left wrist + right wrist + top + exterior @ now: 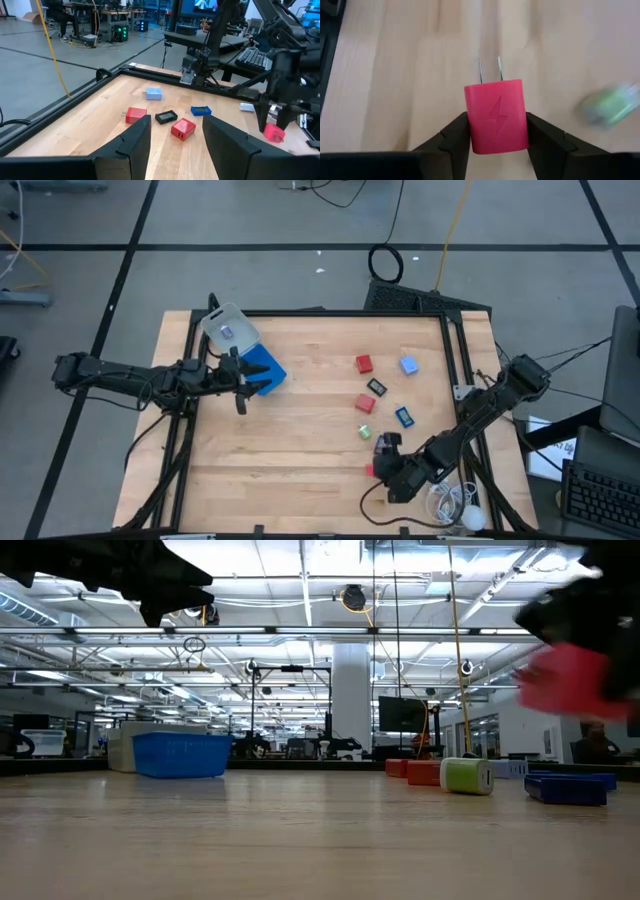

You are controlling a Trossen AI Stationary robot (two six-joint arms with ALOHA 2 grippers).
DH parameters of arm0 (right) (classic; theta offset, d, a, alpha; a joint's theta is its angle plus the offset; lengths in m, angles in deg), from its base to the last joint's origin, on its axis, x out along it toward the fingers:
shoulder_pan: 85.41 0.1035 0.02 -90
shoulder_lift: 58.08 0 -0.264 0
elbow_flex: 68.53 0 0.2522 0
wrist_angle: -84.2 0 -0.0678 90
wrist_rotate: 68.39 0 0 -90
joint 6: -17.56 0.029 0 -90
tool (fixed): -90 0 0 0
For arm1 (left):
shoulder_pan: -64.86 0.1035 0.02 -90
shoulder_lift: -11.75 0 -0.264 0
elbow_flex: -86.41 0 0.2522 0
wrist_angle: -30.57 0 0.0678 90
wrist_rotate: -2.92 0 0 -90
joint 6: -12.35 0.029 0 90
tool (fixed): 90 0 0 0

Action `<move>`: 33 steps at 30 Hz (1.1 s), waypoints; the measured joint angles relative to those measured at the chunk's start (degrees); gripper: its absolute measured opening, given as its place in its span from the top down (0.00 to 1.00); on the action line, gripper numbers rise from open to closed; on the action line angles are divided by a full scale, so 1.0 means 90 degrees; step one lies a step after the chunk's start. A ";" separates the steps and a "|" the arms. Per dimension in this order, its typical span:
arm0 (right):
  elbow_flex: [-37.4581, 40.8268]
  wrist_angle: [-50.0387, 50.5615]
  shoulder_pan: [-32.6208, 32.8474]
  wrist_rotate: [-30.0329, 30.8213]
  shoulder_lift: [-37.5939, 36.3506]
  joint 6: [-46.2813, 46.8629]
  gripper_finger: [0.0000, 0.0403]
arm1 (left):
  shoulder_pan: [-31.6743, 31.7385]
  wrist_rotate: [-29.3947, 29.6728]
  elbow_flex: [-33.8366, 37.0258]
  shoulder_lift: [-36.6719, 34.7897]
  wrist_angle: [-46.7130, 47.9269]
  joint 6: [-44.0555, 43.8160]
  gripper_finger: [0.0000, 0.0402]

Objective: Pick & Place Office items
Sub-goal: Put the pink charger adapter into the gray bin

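While lab lights glare, pale wooden table (300, 450), blue tray (181, 755)

No readable text, brand or number on any item. 1 sign only: a raised lightning-bolt mark on the face of the red plug block (496, 122).

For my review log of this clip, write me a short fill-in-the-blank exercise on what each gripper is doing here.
1. The right gripper is shut on a ____ charger with two metal prongs.
2. The left gripper is ____ and holds nothing.
3. In the high view the left gripper hovers beside the ____ tray.

Missing words: red; open; blue
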 joint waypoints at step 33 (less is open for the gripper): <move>0.0002 -0.3882 -0.3643 -0.1150 -0.0361 -0.4463 0.62 | 0.0000 -0.0046 0.0000 0.0000 0.0036 0.0419 0.55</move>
